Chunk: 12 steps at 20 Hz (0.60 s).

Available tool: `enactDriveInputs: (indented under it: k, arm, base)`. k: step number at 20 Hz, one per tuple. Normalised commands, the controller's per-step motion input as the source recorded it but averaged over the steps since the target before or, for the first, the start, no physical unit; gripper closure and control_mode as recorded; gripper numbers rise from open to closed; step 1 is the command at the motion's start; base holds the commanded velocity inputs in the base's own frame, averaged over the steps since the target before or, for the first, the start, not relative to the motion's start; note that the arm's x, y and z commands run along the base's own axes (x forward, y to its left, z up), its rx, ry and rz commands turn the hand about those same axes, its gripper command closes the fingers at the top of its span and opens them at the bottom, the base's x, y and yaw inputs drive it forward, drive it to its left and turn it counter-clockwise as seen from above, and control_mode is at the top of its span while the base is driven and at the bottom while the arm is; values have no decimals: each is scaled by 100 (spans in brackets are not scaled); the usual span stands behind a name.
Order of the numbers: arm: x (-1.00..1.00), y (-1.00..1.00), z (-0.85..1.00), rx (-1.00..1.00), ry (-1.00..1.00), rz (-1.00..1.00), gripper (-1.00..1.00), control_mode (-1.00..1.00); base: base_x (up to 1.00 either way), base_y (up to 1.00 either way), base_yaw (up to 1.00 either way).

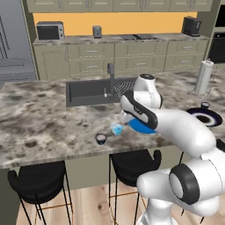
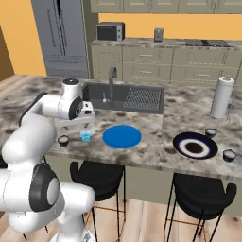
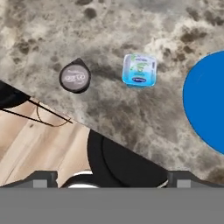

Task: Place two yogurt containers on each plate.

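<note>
Marble counter (image 2: 142, 146) lies under the bent arm's downward-pointing hand, jaws apart

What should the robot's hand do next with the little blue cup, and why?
Probably lower onto the pale blue yogurt cup and close. The gripper hangs open above it, holding nothing, and the bright blue plate beside it has no cups on it.

On the marbled counter (image 3: 131, 35), a pale blue squarish yogurt cup (image 3: 139, 70) lies between the bright blue plate (image 3: 208, 103) and a round dark yogurt cup (image 3: 75, 75), touching neither, with a black stool seat (image 3: 127, 164) below the counter's edge.
</note>
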Motion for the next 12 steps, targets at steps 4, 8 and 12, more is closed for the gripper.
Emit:
enactDriveInputs:
  k: [4, 8, 12]
  arm:
    - [37, 32, -37, -4, 2, 0, -100, -100]
    - [28, 15, -22, 0, 0, -6, -100, -100]
    - [22, 0, -22, 1, 0, -11, -100, -100]
  base:
    - [0, 0, 0]
    - [0, 0, 0]
    - [0, 0, 0]
